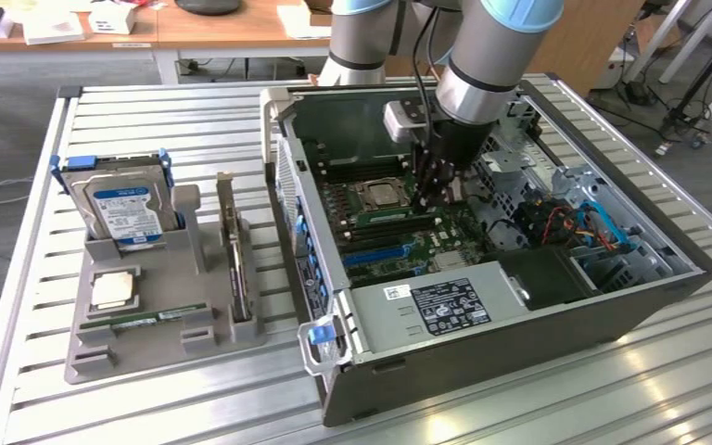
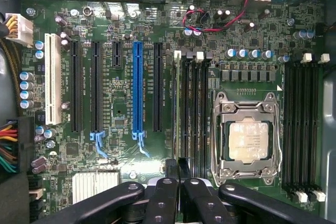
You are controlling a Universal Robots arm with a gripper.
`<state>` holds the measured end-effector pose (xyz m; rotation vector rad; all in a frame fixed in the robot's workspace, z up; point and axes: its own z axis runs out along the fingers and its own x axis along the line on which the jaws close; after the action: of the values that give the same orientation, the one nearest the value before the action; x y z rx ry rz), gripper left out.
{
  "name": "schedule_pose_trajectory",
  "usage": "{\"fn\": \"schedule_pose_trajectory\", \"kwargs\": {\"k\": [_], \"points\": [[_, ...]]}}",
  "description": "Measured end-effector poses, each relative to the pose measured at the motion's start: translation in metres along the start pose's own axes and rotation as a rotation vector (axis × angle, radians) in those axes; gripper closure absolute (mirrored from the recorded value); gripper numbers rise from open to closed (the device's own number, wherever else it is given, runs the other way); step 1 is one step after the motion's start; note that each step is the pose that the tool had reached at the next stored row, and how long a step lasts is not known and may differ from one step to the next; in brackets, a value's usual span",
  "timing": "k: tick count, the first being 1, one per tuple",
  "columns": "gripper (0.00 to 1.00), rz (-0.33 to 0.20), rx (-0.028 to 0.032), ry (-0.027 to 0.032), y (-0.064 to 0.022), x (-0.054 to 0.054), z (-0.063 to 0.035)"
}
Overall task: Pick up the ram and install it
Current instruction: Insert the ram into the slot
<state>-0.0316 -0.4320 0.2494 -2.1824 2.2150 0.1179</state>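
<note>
My gripper (image 1: 428, 197) reaches down inside the open computer case, over the motherboard (image 2: 121, 103). In the wrist view its dark fingers (image 2: 170, 174) stand close together, shut on the ram (image 2: 177, 108). The ram shows edge-on as a thin strip. It lines up with the outermost memory slot of the bank (image 2: 191, 108) beside the processor socket (image 2: 247, 140). How deep it sits in the slot is unclear. Another green stick (image 1: 146, 322) lies in the grey holder (image 1: 96, 357) outside the case.
The grey holder also carries a hard drive (image 1: 121, 209), an upright expansion card (image 1: 233, 250) and a square silver processor chip (image 1: 111, 289). The case walls (image 1: 653, 306), power supply (image 1: 455, 301) and cables (image 1: 578, 227) crowd around the gripper. A second memory bank (image 2: 302, 124) lies beyond the socket.
</note>
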Motion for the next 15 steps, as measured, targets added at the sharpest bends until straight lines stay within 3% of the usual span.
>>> {"fn": "schedule_pose_trajectory", "kwargs": {"k": [15], "points": [[0.88, 0.000, -0.0001, -0.0002, -0.0001, 0.0001, 0.0039]]}}
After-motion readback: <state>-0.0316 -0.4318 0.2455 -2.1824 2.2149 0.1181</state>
